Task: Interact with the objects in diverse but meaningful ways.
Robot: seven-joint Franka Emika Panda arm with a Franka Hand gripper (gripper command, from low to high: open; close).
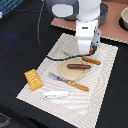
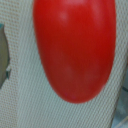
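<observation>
In the wrist view the red tomato (image 2: 72, 47) fills most of the picture and lies on the woven placemat (image 2: 30, 100). In the exterior view only a red sliver of the tomato (image 1: 91, 51) shows under my gripper (image 1: 88, 49), which is lowered right over it at the mat's far side. The fingers are hidden, so I cannot tell whether they hold it. The tan plate (image 1: 65, 74) lies just in front with the sausage stick (image 1: 79, 66) on it. An orange-handled utensil (image 1: 92, 61) lies beside the plate, and the knife (image 1: 71, 82) lies in front of it.
The yellow bread block (image 1: 32, 78) sits at the mat's edge on the exterior view's left. The white flat piece (image 1: 55, 93) lies near the mat's front edge. A bowl (image 1: 124, 19) stands on a brown board (image 1: 112, 30) at the back right. Black table surrounds the mat.
</observation>
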